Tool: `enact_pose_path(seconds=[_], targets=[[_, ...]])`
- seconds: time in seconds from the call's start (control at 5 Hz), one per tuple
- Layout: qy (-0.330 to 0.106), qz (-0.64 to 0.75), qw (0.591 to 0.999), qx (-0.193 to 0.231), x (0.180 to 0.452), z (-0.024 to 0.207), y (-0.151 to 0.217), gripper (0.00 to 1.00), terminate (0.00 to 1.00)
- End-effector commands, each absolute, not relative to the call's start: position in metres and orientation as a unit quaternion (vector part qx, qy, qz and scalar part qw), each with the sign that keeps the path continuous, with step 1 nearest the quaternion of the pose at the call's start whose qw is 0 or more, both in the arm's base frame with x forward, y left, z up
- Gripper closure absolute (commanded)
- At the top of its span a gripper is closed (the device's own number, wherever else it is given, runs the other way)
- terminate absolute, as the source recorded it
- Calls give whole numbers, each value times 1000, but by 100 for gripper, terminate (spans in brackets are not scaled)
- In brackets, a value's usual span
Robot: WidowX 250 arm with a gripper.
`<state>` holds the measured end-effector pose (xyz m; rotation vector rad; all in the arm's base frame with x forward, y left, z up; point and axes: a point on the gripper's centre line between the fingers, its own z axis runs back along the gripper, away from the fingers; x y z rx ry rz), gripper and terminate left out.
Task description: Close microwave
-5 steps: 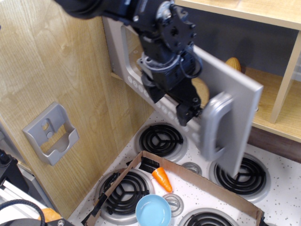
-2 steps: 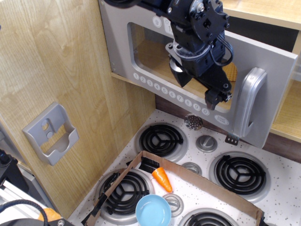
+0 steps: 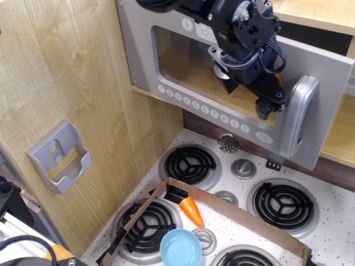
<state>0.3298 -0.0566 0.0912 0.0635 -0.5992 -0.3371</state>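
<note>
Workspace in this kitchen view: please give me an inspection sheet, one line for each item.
Surface: white speckled stovetop with black coil burners.
Job's things: wooden toy microwave with silver-grey door, door nearly shut, grey loop handle at its right end.
Clutter: orange toy carrot, light blue bowl, brown cardboard strip.
Grippers: black pincer against the door beside the handle; open or shut unclear.
Cables: black wires on the arm.
Surroundings: wood panel with grey wall bracket.

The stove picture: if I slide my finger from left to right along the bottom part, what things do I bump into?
Wall bracket → front-left burner → blue bowl → carrot → back-right burner.
</note>
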Motion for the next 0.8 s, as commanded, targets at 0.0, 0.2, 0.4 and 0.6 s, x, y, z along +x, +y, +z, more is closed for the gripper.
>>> enact_pose_path(seconds=[0.0,0.2,0.4,0.6], targets=[[-369,-170,913,31,349,124,-74,0,0],[-390,-165,905,31,352,127,-77,0,0],[-408,-166,897,28,353,126,-79,0,0],[-389,-159,907,26,353,127,-81,0,100]])
